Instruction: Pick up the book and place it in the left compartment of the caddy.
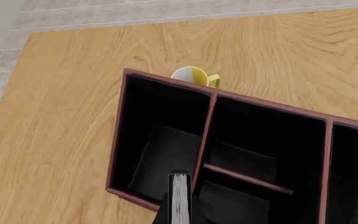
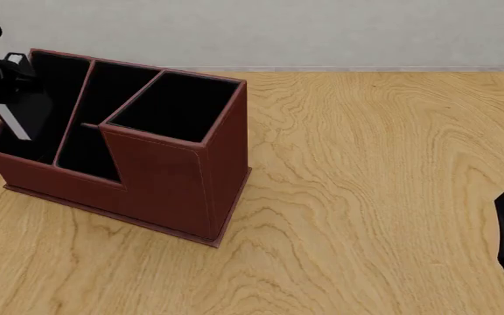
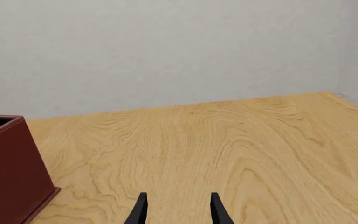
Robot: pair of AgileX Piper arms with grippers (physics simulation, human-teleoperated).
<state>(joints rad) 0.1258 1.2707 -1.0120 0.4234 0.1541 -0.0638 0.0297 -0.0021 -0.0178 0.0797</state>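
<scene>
The book (image 2: 20, 108) is hanging tilted over the left compartment (image 2: 31, 125) of the caddy (image 2: 168, 190), its lower end dipping inside the slot, its white page edge facing outward. The left gripper (image 2: 2, 79) is clamping it from above. A yellow and white mug (image 1: 195, 77) is sitting on the table (image 2: 366, 164) just behind the caddy. The right gripper (image 3: 177, 210) is waiting well apart, fingers spread and holding nothing.
</scene>
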